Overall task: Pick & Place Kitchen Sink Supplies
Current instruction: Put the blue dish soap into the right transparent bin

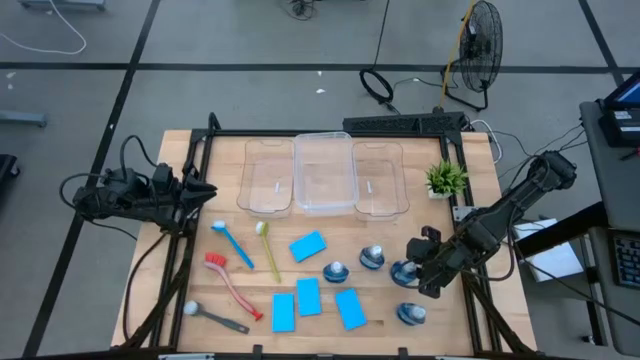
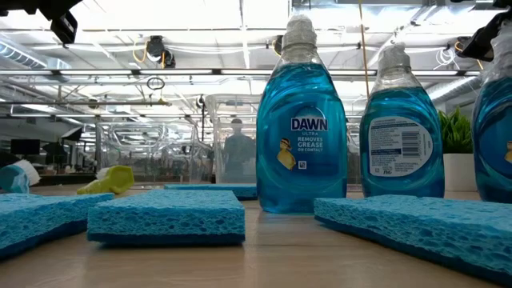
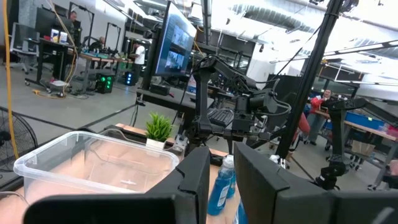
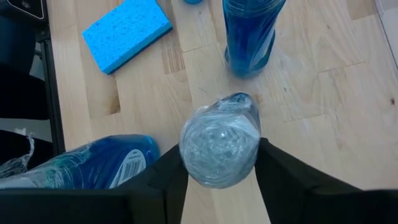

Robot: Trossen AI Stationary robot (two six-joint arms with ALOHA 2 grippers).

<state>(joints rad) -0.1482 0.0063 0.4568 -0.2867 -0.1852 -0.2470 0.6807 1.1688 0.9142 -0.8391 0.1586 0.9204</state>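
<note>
Four blue-liquid bottles stand at the table's right front. My right gripper (image 1: 418, 268) is down over one bottle (image 1: 405, 270). In the right wrist view its fingers (image 4: 166, 182) press in on both sides below that bottle's pale cap (image 4: 219, 148), and the bottle still stands on the wood. Other bottles (image 1: 372, 258) (image 1: 336, 271) (image 1: 411, 314) stand around it. Several blue sponges (image 1: 308, 245) (image 1: 308, 296) lie in the middle. The blue brush (image 1: 232, 243), yellow-green brush (image 1: 268, 248), red brush (image 1: 232, 283) and grey-black brush (image 1: 215, 316) lie at the left front. My left gripper (image 1: 208, 190) waits at the left edge, narrowly open and holding nothing.
Three clear plastic bins (image 1: 324, 172) stand side by side along the back edge. A small green potted plant (image 1: 446, 178) sits at the back right. In the low view a sponge (image 2: 166, 214) and a bottle (image 2: 302, 120) fill the foreground.
</note>
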